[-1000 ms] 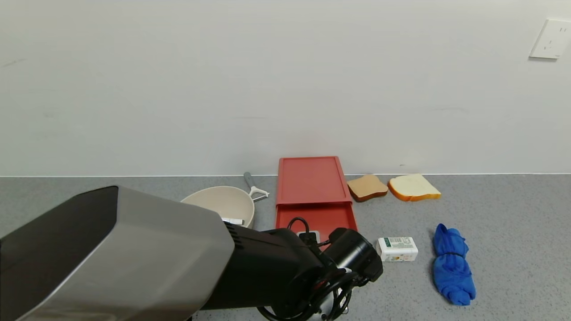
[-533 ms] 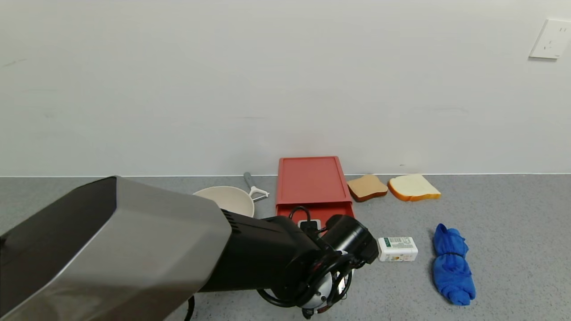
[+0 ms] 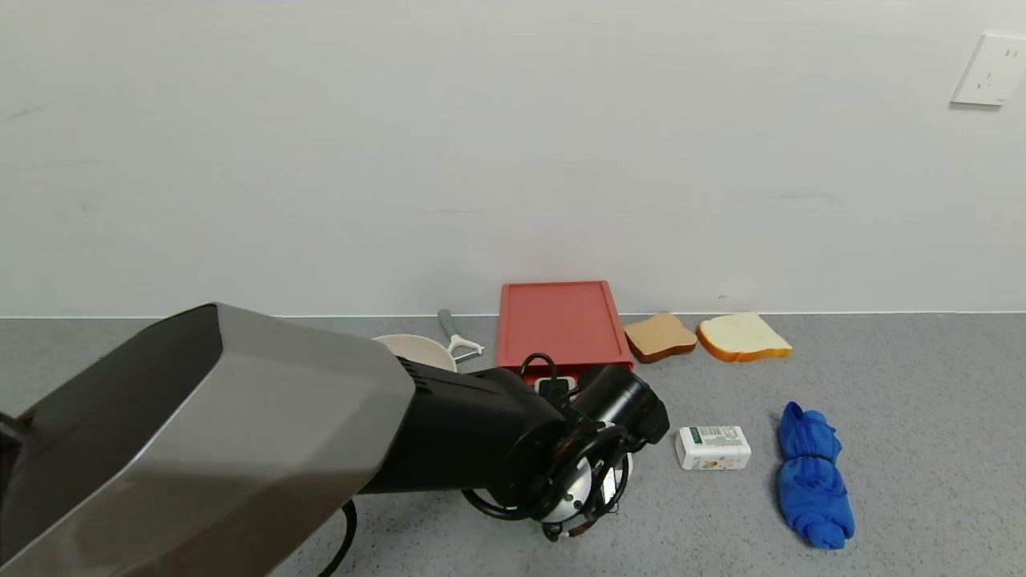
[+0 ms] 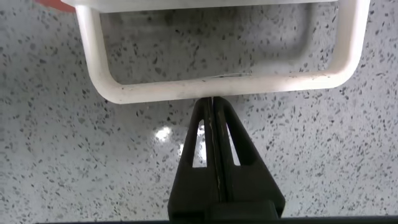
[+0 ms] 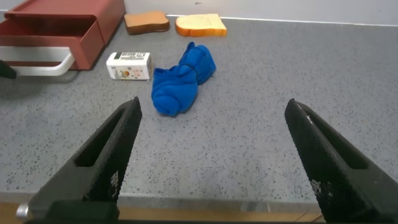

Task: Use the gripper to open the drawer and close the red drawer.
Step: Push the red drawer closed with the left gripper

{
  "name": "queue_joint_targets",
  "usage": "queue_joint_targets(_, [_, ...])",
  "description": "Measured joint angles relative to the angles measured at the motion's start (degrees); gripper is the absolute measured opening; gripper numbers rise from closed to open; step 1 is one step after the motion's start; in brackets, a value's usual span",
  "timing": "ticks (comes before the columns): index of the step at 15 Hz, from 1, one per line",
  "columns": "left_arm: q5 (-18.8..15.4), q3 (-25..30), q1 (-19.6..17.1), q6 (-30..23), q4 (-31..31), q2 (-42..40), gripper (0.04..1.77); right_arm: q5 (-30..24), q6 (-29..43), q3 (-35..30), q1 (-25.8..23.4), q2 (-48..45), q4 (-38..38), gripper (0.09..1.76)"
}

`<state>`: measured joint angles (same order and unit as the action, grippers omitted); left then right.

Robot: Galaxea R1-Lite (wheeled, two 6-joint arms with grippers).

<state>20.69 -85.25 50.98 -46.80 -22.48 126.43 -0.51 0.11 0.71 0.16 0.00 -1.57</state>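
While clenched left gripper (image 4: 213, 112) fingertips touch the drawer (image 3: 559, 322) handle (image 4: 217, 87) on grey speckled counter (image 3: 882, 385), right gripper (image 5: 211, 155) is released.

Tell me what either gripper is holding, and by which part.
Nothing is held. The left gripper, jaws shut, presses its tip against the drawer handle. The right gripper is open over the counter.

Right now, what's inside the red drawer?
Cannot tell: the tray of the drawer is still well open, but most of its floor is hidden from view. The left hand, fingers together, presses on the white handle.
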Motion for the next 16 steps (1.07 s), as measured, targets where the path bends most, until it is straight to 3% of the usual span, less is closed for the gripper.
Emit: queue_joint_targets(16, [0.1, -8.1, -4.8, 6.6, 0.3, 3.9, 0.11, 0.0, 0.1, 0.0, 0.0, 0.0, 0.0, 1.7])
